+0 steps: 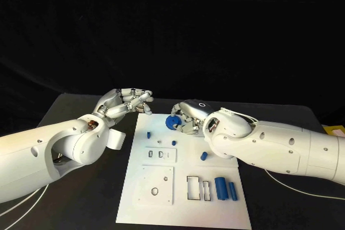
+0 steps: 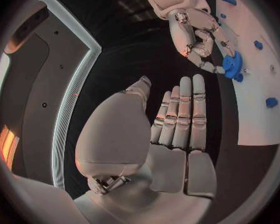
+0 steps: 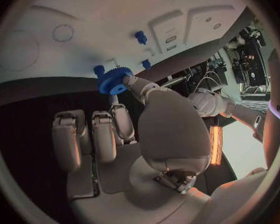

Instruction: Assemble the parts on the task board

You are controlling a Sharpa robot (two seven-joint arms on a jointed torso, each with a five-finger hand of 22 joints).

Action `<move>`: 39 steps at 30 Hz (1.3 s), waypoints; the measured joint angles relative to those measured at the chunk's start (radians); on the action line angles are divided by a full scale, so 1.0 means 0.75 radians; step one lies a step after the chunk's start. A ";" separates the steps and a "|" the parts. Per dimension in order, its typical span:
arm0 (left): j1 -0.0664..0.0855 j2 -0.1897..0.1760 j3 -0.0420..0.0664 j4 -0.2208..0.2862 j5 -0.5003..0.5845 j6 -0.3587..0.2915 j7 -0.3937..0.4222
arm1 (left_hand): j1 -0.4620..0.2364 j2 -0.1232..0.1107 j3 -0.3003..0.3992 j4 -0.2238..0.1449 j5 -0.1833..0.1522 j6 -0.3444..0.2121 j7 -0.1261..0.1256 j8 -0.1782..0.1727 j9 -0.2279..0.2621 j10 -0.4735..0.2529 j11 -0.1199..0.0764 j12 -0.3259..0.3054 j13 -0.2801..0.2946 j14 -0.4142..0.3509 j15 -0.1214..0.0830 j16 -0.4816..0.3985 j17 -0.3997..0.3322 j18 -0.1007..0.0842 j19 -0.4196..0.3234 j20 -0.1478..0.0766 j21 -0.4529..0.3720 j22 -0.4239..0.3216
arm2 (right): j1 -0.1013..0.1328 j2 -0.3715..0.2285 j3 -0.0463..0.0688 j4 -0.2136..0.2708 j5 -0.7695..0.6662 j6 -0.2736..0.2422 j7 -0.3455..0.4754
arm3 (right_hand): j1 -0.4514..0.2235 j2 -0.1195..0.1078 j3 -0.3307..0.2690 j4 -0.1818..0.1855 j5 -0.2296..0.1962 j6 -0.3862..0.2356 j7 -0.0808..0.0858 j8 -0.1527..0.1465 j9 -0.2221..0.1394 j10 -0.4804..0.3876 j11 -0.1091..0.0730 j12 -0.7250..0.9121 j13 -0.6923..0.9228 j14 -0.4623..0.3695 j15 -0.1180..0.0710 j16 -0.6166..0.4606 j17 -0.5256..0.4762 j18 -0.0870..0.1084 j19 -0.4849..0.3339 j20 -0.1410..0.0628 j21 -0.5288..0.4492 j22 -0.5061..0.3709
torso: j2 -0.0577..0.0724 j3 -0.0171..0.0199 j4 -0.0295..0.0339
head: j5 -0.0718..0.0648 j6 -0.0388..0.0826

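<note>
My right hand [image 1: 193, 116] pinches a blue gear [image 1: 174, 121] between thumb and a finger, just above the far end of the white task board [image 1: 144, 212]. The right wrist view shows the gear [image 3: 114, 79] at the fingertips over the board [image 3: 84, 10], and the left wrist view shows the gear [image 2: 232, 64] in the right hand [image 2: 193, 32]. My left hand [image 1: 128, 103] hovers by the board's far left corner, holding nothing; its fingers [image 2: 180, 114] are partly curled. Two small blue pegs [image 1: 149, 134] [image 1: 173, 141] stand on the board.
A short blue piece [image 1: 203, 155] lies mid-board at the right. A thick blue cylinder [image 1: 220, 188] [image 1: 232, 190] and a thin blue bar [image 1: 206, 188] lie near the front right, beside a rectangular slot [image 1: 194, 187]. A round hole [image 1: 154, 191] sits front left.
</note>
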 measured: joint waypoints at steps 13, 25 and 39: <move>0.000 0.002 0.000 0.002 0.000 0.001 -0.001 | 0.000 0.000 0.000 0.000 0.000 0.000 0.000 0.000 0.000 0.000 0.000 0.000 0.000 0.000 0.000 0.000 0.000 0.000 0.000 0.000 0.000 0.000 | -0.022 0.066 -0.008 -0.069 -0.034 0.007 -0.026 | -0.015 -0.009 0.000 0.000 -0.001 0.004 0.002 0.000 0.000 0.000 0.000 0.000 -0.004 0.000 0.000 0.000 0.000 0.000 0.000 0.000 0.000 0.000 | 0.000 0.0003 -0.0012 | 0.010 -0.005; 0.000 0.003 0.000 0.004 0.000 0.002 -0.001 | 0.000 0.000 0.000 0.000 0.000 0.000 0.000 0.000 0.000 0.000 0.000 0.000 0.000 -0.005 0.005 0.000 0.002 0.000 -0.005 0.005 0.000 0.001 | -0.028 0.089 -0.010 -0.107 -0.055 0.022 -0.035 | -0.026 -0.019 0.000 0.000 -0.002 0.006 0.003 0.003 0.000 0.000 0.000 0.000 -0.008 0.000 0.000 0.000 0.000 0.000 0.000 0.000 0.000 0.000 | 0.000 0.0024 -0.0033 | 0.012 -0.013; 0.000 0.005 0.000 -0.001 0.000 0.003 -0.002 | 0.000 0.000 0.000 0.000 0.000 0.000 0.000 0.000 0.000 0.000 0.000 0.000 0.000 -0.005 0.005 0.000 0.001 0.000 -0.005 0.005 0.000 0.001 | -0.044 0.096 -0.012 -0.117 -0.065 0.031 -0.033 | -0.041 -0.035 -0.001 0.000 -0.017 0.020 0.005 0.034 0.001 0.001 0.001 0.000 -0.009 0.000 0.000 0.000 0.000 0.000 0.000 0.000 0.000 -0.001 | -0.002 0.0031 -0.0049 | 0.014 -0.023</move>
